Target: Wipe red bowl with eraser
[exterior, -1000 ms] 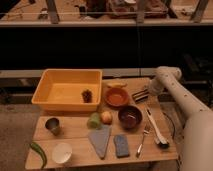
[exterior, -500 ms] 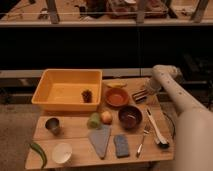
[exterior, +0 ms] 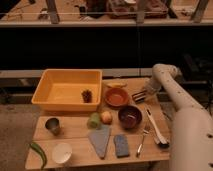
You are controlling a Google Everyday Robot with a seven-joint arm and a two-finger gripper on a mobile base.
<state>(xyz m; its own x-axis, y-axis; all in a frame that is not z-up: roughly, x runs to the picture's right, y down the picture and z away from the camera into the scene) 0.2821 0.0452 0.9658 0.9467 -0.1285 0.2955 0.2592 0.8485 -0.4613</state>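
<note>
Wood table (exterior: 75, 134), nearest row first: white cup (exterior: 62, 152), green chilli (exterior: 38, 152), grey cloth (exterior: 100, 141), blue-grey sponge (exterior: 120, 145), fork (exterior: 141, 140), white-handled brush (exterior: 156, 129); all decoys for us, nothing touching them. Next row back: metal cup (exterior: 52, 125), green fruit (exterior: 94, 120), peach-coloured fruit (exterior: 106, 117), maroon bowl (exterior: 130, 116) (the wrong bowl, darker, and it sits nearer than the target). Behind that is the red bowl (exterior: 117, 96), upright, looks empty, on the table just right of the yellow tub (exterior: 60, 90). The eraser (exterior: 138, 96) lies flat just beside the bowl's right rim, so the carry to the bowl should be short. The gripper (exterior: 145, 94) is down at the eraser's right end, clenched on it as far as we can tell. The arm reaches in from the right edge, gripper pointing nearly straight down; we think that suits a pinch from above that leaves the eraser's underside free for wiping. The eraser looks to be on the table, not lifted yet. Farthest: the tub holds one small dark object (exterior: 87, 95); dark rail beyond.

Versus a second ago: the jaws stood apart at the eraser, now they're closed; the wrist sits a touch further in toward the bowl; eraser, both bowls and the rest haven't moved. We read it as grasp just made; lift and wipe not started.
</note>
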